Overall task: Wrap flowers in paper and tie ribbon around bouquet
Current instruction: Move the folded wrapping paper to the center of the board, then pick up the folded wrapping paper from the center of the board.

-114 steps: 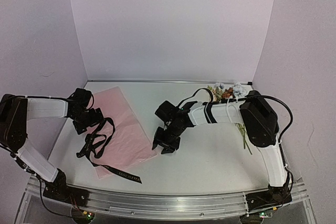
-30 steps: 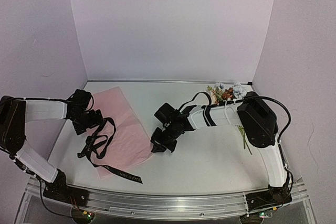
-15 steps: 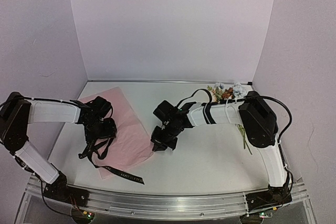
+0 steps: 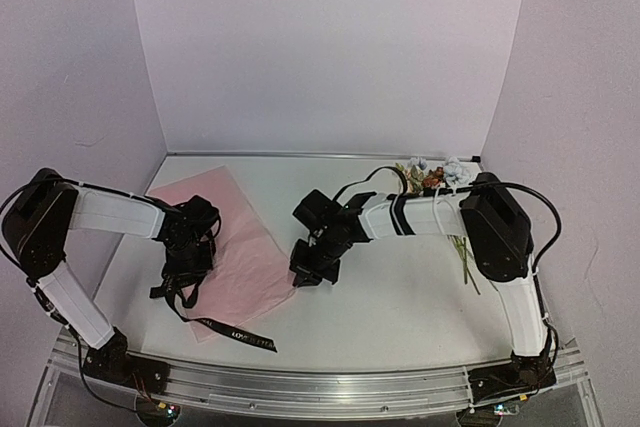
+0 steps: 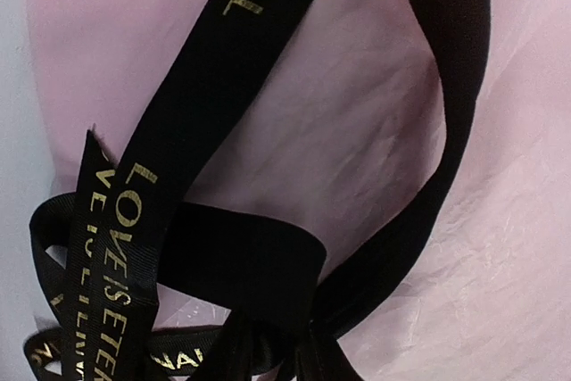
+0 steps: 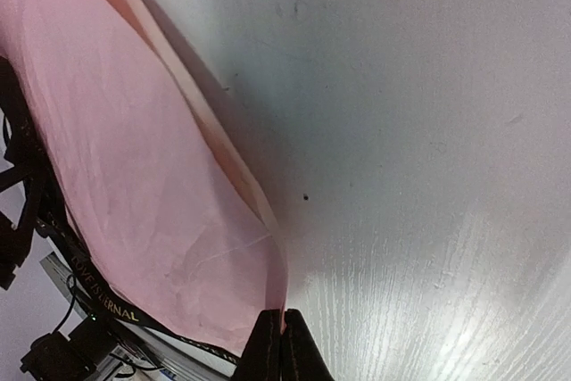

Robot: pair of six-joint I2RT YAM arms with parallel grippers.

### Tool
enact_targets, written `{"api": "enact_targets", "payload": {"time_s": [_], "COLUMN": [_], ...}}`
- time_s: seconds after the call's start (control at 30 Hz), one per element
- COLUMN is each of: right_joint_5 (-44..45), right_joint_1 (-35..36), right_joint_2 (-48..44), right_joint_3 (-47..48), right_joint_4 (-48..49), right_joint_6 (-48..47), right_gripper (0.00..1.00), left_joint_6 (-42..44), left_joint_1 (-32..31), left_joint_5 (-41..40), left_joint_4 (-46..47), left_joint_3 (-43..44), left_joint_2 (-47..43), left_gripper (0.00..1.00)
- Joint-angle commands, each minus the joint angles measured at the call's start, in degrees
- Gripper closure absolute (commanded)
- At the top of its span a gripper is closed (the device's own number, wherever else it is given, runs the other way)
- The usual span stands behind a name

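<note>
Worryingly, the right gripper (image 6: 283, 338) is clamped on an edge of the paper (image 4: 248, 252) while the left gripper (image 4: 186, 265), its grip unreadable, sits on the ribbon (image 5: 183, 131) lying across that sheet, so opposing pulls could tear it; the flowers (image 4: 432, 175) lie far right

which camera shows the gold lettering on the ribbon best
Left wrist: the ribbon fills the frame, gold letters readable. Top external shows it small, lying across the paper. Right wrist catches only a strip past the paper's edge.
</note>
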Motion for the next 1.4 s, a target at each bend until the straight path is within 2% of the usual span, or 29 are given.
{"api": "enact_targets", "payload": {"time_s": [0.0, 0.1, 0.27, 0.43, 0.6, 0.7, 0.77, 0.87, 0.97, 1.07, 1.17, 1.37], "right_joint_5": [3.2, 6.2, 15.3, 24.5, 26.2, 27.3, 26.7, 24.5, 19.4, 14.0, 10.9, 8.6], "right_joint_1": [-0.5, -1.2, -3.2, -3.7, -2.8, -1.1, -0.2, 0.8, 0.9, 1.0, 1.9, 5.0], "right_joint_2": [-6.3, -9.4, -18.8, -28.5, -34.3, -37.1, -37.7, -37.5, -36.0, -34.4, -33.8, -31.0], "right_joint_3": [-2.8, -7.9, -21.1, -31.9, -38.3, -40.3, -39.4, -36.9, -34.0, -30.1, -26.0, -14.8], "right_joint_4": [-1.3, -1.4, -1.4, -1.3, 3.0, 6.2, 6.7, 7.0, 7.1, 6.0, 2.5, -10.4], "right_joint_6": [-2.8, -3.5, -5.4, -7.2, -6.5, -8.1, -11.0, -15.0, -19.1, -24.3, -30.4, -43.2], "right_gripper": [1.0, 1.0, 1.0, 1.0, 1.0, 1.0, 1.0, 1.0, 1.0, 1.0, 1.0, 1.0], "left_joint_6": [-2.1, -1.4, 1.0, 2.2, 4.9, 7.7, 9.0, 10.0, 9.7, 5.6, -2.4, -17.9], "left_joint_1": [1.9, 6.9, 17.3, 19.8, 20.2, 20.1, 19.9, 19.2, 18.5, 17.6, 15.1, 9.0], "left_joint_5": [-4.5, -5.2, -1.8, -2.1, -1.5, 1.1, 3.0, 4.7, 7.2, 16.8, 26.7, 37.7], "left_joint_4": [-4.0, -4.9, -2.3, -2.5, -2.0, -1.4, -0.9, -1.7, -3.3, -2.5, 2.8, 15.1], "left_joint_3": [0.5, -0.3, -3.1, -1.7, 0.2, 2.3, 3.7, 6.5, 10.6, 12.9, 12.0, 11.1], "left_joint_2": [0.6, -1.4, -6.5, -6.2, -5.4, -5.8, -7.5, -10.2, -12.7, -14.2, -15.1, -12.5], "left_gripper": [0.9, 0.97, 1.0, 1.0, 0.98, 0.84, 0.69, 0.37, 0.24, 0.17, 0.14, 0.12]}}
